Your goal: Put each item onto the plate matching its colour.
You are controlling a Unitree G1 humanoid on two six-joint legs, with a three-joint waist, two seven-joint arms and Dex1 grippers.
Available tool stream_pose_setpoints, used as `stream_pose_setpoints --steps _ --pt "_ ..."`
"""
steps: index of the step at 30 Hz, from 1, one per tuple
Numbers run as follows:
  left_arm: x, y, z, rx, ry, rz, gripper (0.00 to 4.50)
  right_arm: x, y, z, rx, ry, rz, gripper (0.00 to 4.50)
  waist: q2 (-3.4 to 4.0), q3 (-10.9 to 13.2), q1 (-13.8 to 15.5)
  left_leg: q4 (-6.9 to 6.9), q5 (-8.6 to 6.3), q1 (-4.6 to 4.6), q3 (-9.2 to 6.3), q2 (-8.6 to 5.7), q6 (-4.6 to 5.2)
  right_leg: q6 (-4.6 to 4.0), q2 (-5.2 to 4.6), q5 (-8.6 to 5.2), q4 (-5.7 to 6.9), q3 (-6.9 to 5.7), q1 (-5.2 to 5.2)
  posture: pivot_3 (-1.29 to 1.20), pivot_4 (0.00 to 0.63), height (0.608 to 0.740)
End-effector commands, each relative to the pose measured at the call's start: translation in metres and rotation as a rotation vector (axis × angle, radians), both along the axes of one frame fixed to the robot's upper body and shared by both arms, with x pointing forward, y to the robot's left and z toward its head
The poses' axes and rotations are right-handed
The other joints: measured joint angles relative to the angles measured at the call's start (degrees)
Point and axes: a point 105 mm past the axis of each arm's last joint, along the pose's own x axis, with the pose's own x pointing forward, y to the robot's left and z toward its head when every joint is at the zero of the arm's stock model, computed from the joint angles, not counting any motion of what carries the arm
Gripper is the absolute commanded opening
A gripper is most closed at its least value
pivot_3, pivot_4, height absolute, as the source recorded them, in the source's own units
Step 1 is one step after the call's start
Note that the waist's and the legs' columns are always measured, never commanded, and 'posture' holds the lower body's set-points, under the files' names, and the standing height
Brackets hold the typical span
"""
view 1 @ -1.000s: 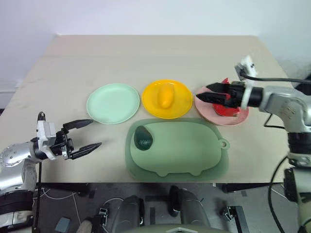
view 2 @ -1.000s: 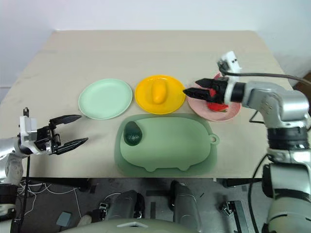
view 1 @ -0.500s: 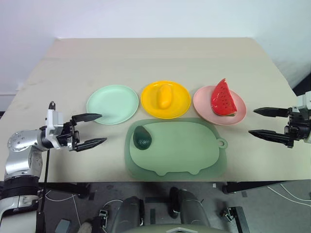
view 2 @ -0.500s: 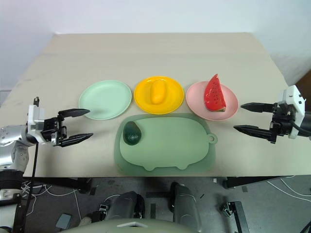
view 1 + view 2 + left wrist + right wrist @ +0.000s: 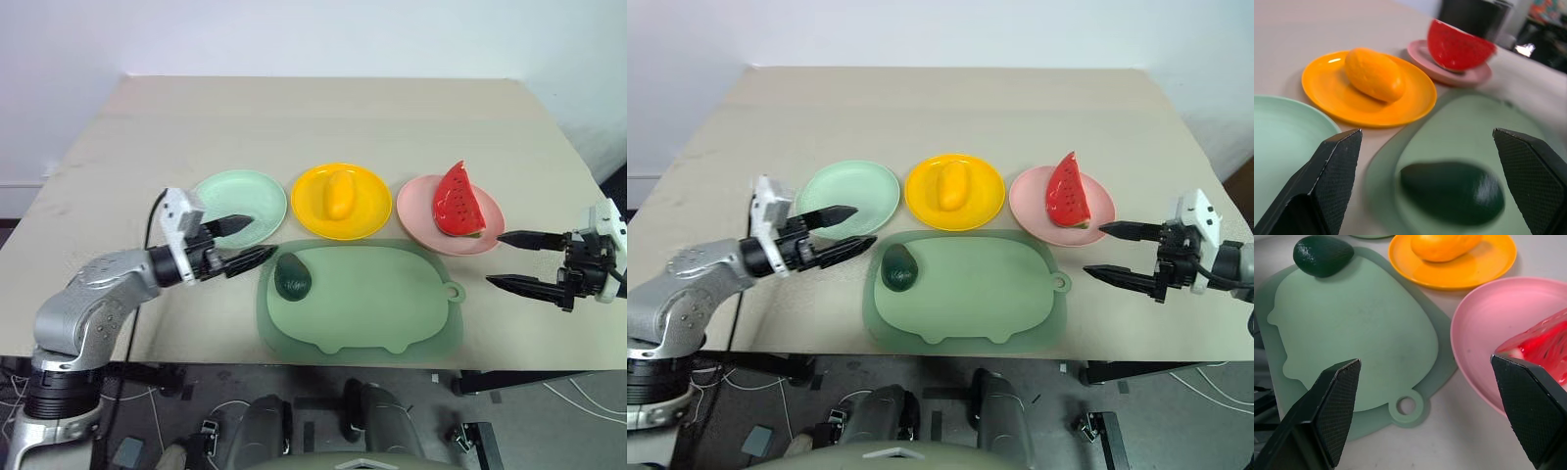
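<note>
Only the avocado (image 5: pixel 291 278) remains, on the board (image 5: pixel 362 299). The left gripper (image 5: pixel 245 242), wide open and empty, beside it, must grasp it for the green plate (image 5: pixel 266 194).

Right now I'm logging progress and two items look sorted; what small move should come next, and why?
Probably ease the open left gripper forward around the avocado: it lies on the pig-shaped board, while the mint green plate holds nothing.
</note>
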Motion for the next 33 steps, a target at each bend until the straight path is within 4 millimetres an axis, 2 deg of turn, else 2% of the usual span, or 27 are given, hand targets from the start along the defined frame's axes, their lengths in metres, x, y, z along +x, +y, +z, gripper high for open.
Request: stream_pose_setpoints --steps 1,4,10,19,26,33 --pt "0.001 -0.015 0.008 0.007 0.068 0.11 4.5 0.001 0.004 0.01 0.014 -0.042 0.004 4.48 0.0 0.0 -0.01 0.0 0.0 0.01 0.0 -0.02 -0.01 0.0 0.01 0.0 0.0 0.0 0.01 0.0 0.15 0.733" --pt "0.009 -0.024 0.008 0.002 0.124 0.209 4.5 0.003 0.008 0.008 0.021 -0.042 0.003 4.48 -0.02 0.0 0.02 0.02 0.07 0.02 -0.01 -0.04 -0.13 0.0 0.01 0.0 0.02 0.01 0.03 0.0 0.15 0.733" --pt "0.011 -0.041 0.008 0.049 0.162 0.306 4.5 0.005 0.011 0.002 0.028 -0.028 -0.014 4.48 -0.07 0.03 0.01 0.02 0.23 0.02 -0.03 -0.09 -0.41 0.0 0.02 0.0 0.02 0.01 0.05 0.0 0.15 0.733" --pt "0.004 -0.047 -0.01 0.175 0.213 0.446 4.5 0.008 0.013 -0.004 0.035 -0.012 -0.043 4.48 -0.12 0.05 0.02 0.03 0.24 0.0 -0.04 -0.12 -0.43 0.0 0.04 -0.01 0.02 0.03 0.07 0.0 0.15 0.733" --pt "-0.001 -0.051 -0.027 0.178 0.272 0.474 4.5 0.01 0.017 -0.008 0.05 -0.01 -0.054 4.48 -0.13 0.05 0.05 0.04 0.25 0.0 -0.04 -0.11 -0.44 -0.01 0.04 -0.01 0.03 0.07 0.07 0.0 0.15 0.733" --pt "-0.003 -0.064 -0.041 0.18 0.335 0.481 4.5 0.013 0.023 -0.007 0.072 -0.016 -0.057 4.48 -0.15 0.06 0.06 0.05 0.25 -0.04 -0.05 -0.13 -0.44 0.0 0.04 -0.02 0.02 0.07 0.1 0.0 0.15 0.733"
